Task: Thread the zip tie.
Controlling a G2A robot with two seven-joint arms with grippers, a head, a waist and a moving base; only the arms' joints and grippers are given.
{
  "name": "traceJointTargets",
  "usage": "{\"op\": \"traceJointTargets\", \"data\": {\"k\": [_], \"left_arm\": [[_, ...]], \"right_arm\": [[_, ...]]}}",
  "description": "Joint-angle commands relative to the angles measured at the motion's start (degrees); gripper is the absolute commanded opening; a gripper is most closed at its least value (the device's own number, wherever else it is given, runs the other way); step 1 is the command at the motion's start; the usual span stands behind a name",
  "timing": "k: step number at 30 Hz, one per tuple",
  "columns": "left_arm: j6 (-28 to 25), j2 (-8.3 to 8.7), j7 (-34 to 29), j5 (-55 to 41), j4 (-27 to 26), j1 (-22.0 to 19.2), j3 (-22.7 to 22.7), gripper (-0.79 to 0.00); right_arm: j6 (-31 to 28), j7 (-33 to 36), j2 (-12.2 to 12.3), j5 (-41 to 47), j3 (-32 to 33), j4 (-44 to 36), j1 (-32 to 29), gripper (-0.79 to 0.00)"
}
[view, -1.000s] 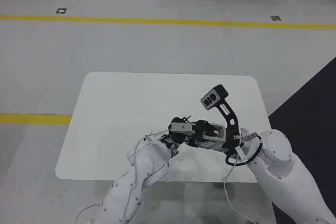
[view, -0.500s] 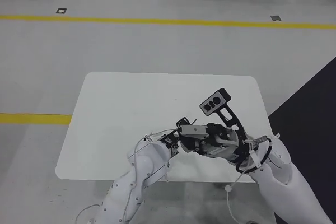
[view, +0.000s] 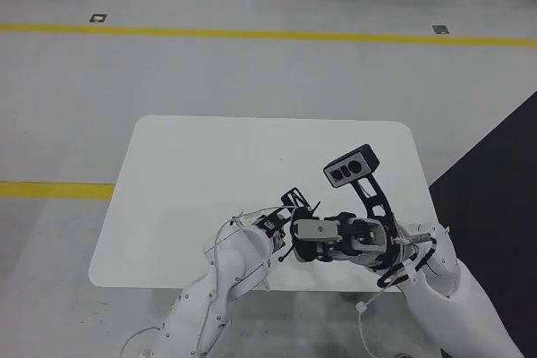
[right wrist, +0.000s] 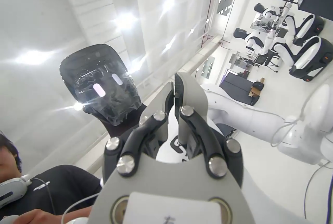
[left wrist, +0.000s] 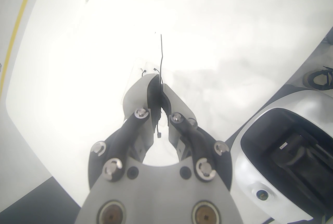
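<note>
Left pincer (left wrist: pixel 159 83) clamped on zip tie (left wrist: pixel 161 53), tail pointing straight out, far; right pincer (right wrist: pixel 174 87) closed, seemingly empty, just beside.

A thin black zip tie (left wrist: pixel 161 53) is pinched between the closed jaws of the left gripper (left wrist: pixel 159 80) — its narrow tail runs out past the jaw tips, nearly straight, with one slight kink partway along. Behind the tips, the other end hangs loose in the gap between the jaws — ending in a small square head.
</note>
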Motion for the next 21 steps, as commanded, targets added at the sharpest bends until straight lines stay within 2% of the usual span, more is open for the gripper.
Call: {"op": "traceJointTargets", "data": {"k": [1, 5, 7, 11, 21], "left_arm": [[0.0, 0.0, 0.0, 0.0, 0.0, 0.0, 0.0, -0.785], [0.0, 0.0, 0.0, 0.0, 0.0, 0.0, 0.0, -0.785], [0.0, 0.0, 0.0, 0.0, 0.0, 0.0, 0.0, -0.785], [0.0, 0.0, 0.0, 0.0, 0.0, 0.0, 0.0, -0.785], [0.0, 0.0, 0.0, 0.0, 0.0, 0.0, 0.0, -0.785]], "right_arm": [[0.13, 0.0, -0.14, -0.13, 0.03, 0.0, 0.06, -0.785], [0.3, -0.16, -0.33, -0.53, 0.35, 0.09, -0.03, -0.785], [0.7, -2.85, -0.46, -0.28, 0.85, 0.63, -0.46, -0.785], [6.15, -8.24, -0.93, 9.24, 1.36, 0.47, -1.07, -0.785], [9.42, -6.71, -1.44, 12.55, 2.66, 0.69, -0.89, -0.785]]}}
